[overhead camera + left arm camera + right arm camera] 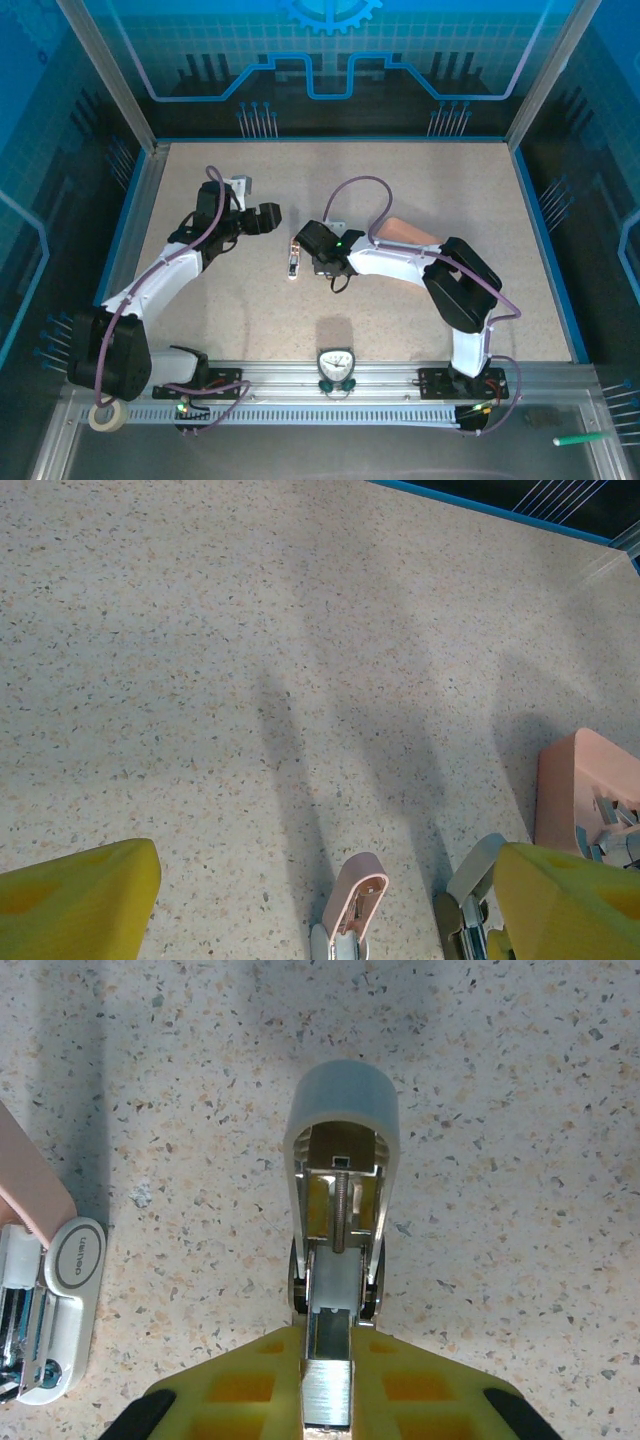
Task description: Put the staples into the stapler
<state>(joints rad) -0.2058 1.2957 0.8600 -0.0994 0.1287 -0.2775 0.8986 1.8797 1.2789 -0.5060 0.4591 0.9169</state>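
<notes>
The stapler [342, 1110] lies open on the speckled table, its pale lid raised so the spring rod and the bare metal channel show. My right gripper [328, 1350] sits right over the near end of that channel. Its yellow fingers [230, 1380] are shut on a short silver block of staples [328, 1400] lined up with the channel's mouth. In the top view the right gripper [308, 246] is at mid-table. My left gripper [267, 217] hovers a little to its left. In the left wrist view the left gripper [325, 905] is wide open and holds nothing.
A small piece with a salmon-pink flap and white base [62, 1290] lies just beside the stapler. It also shows in the left wrist view [355, 890] and from above [293, 260]. The salmon-pink tray [410, 231] [575, 790] sits behind the right arm.
</notes>
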